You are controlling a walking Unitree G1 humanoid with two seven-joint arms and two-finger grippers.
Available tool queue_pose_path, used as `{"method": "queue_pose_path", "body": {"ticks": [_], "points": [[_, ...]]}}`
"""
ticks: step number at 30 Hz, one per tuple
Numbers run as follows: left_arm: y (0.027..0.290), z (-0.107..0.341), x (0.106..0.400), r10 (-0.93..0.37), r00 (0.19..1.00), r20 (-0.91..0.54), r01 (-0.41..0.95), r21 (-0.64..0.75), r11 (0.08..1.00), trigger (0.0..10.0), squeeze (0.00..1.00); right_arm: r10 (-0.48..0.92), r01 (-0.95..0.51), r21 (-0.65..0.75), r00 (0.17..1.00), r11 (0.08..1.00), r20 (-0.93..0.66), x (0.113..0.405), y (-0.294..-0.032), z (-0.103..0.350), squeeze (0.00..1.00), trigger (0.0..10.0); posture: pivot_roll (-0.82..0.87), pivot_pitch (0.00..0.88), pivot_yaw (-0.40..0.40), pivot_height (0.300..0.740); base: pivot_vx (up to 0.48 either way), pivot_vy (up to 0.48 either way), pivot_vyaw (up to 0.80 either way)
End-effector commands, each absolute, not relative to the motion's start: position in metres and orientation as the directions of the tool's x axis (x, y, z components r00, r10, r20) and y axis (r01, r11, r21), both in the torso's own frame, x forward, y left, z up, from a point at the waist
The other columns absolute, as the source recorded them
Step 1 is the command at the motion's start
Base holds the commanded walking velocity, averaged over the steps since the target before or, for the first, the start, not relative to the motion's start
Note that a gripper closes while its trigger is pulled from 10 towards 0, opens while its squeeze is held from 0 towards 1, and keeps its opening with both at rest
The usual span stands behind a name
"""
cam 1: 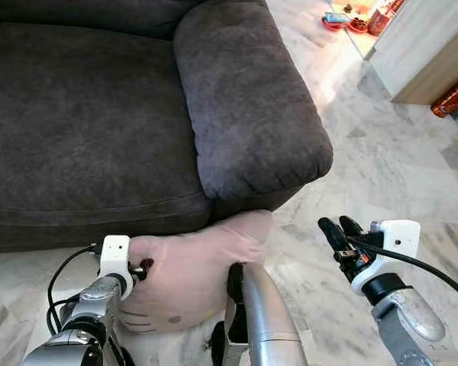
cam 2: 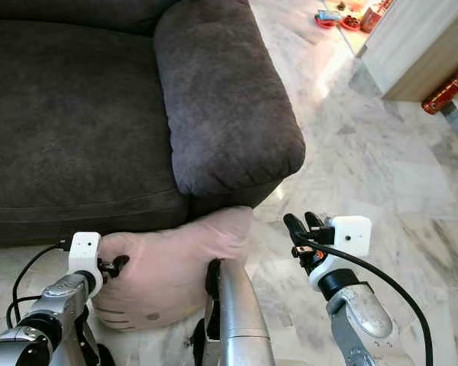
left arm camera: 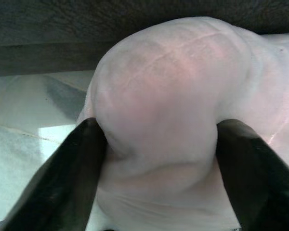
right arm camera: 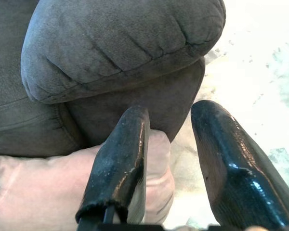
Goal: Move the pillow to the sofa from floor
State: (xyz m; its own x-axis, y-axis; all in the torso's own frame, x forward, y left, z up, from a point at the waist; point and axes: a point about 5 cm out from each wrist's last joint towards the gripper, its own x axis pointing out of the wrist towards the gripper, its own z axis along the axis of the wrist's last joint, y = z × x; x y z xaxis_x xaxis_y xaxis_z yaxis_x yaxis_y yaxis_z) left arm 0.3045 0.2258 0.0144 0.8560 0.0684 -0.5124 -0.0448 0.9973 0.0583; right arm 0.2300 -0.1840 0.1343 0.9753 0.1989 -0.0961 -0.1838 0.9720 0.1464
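1. Pillow [cam 1: 191, 274]: pale pink, soft, with dark stitched marks on its lower face. It lies on the floor [cam 1: 382, 160] against the front of the sofa [cam 1: 84, 130], just below the armrest [cam 1: 244, 99]. One corner reaches up under the armrest's front edge.
2. Left gripper [left arm camera: 156, 159]: at the pillow's left end, low and close to the sofa base. In the left wrist view its two black fingers [left arm camera: 62, 178] stand apart with a bulge of the pillow pressed between them, both touching the fabric; it is clamped on the pillow.
3. Right gripper [cam 1: 340, 231]: in the air to the right of the pillow, over bare floor, apart from the pillow and sofa. In the right wrist view its fingers [right arm camera: 118, 163] are spread with a clear gap between them, nothing held; they point toward the armrest front and the pillow's right corner.
4. Sofa: dark grey, plush fabric, wide seat cushion and a thick rounded armrest on the robot's right.
5. Floor: pale marble with grey veining, glossy, sunlit patch beyond the armrest.
6. Cabinet [cam 1: 427, 46]: light wood, at the far right, well apart from the sofa.
7. Red can [cam 1: 452, 97]: lies on the floor at the cabinet's foot.
8. Toys [cam 1: 347, 19]: small coloured items, red and blue, on the floor at the far end; too small to tell more.
9. Cable [cam 1: 420, 263]: black, runs from the right wrist back along the arm.
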Motion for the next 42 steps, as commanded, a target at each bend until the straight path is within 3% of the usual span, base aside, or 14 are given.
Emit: {"method": "queue_pose_path", "body": {"ticks": [1,21,35,36,42], "points": [[0.223,0.006,0.297,0.073,0.839,-0.539,-0.054,0.051,0.997,0.0,0.0,0.169,-0.157,0.126,0.981,0.979,-0.091,0.228,-0.194,0.139,0.0,10.0,-0.19,0.222,-0.282,0.513,0.0,0.0,0.0],[0.221,0.003,0.294,0.074,0.85,-0.522,-0.053,0.056,0.997,0.0,0.0,0.173,-0.16,0.133,0.98,0.978,-0.094,0.233,-0.193,0.136,0.0,10.0,-0.17,0.204,-0.278,0.513,0.0,0.0,0.0],[0.22,0.004,0.288,0.075,0.905,-0.419,-0.04,0.091,0.995,0.0,0.0,0.183,-0.168,0.155,0.979,0.974,-0.088,0.241,-0.185,0.129,0.0,10.0,-0.13,0.186,-0.261,0.513,0.0,0.0,0.0],[0.216,0.008,0.288,0.063,0.925,-0.375,-0.034,0.083,0.996,10.0,0.0,0.182,-0.166,0.158,0.979,0.973,-0.089,0.242,-0.185,0.127,0.0,10.0,-0.12,0.181,-0.255,0.513,0.0,0.0,0.0],[0.202,0.013,0.28,-0.002,0.967,-0.255,0.021,0.07,0.997,10.0,0.0,0.178,-0.16,0.175,0.979,0.972,-0.097,0.244,-0.181,0.117,0.0,10.0,-0.09,0.159,-0.233,0.513,0.0,0.0,0.0]]}}
